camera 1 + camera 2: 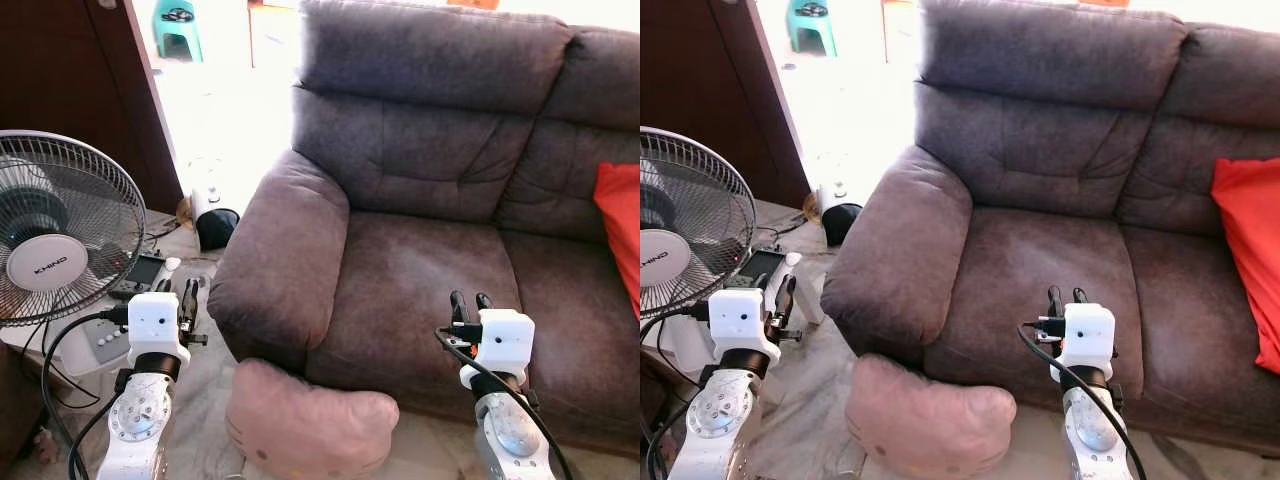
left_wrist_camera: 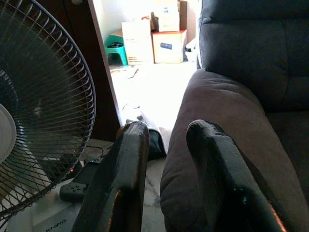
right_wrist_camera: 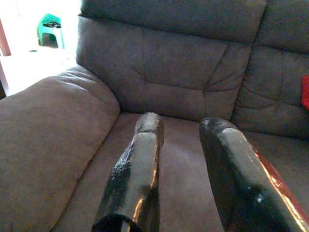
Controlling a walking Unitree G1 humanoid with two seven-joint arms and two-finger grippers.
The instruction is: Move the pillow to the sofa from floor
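Bright daylight is seen on the floor beyond a dark grey sofa, which takes up the scene from 12 to 4 o'clock. At 6 o'clock a pink pillow is found lying on the floor, pressed against the sofa's front below the armrest. A red cushion is seen on the seat at 3 o'clock. A standing fan is placed at 9 o'clock, with a game controller beside its base.

The left gripper is raised at 8 o'clock, just beside the armrest; its 2 fingers are parted by a moderate gap and nothing is held or touched. The right gripper is held at 5 o'clock before the seat cushion, its fingers likewise apart and empty.
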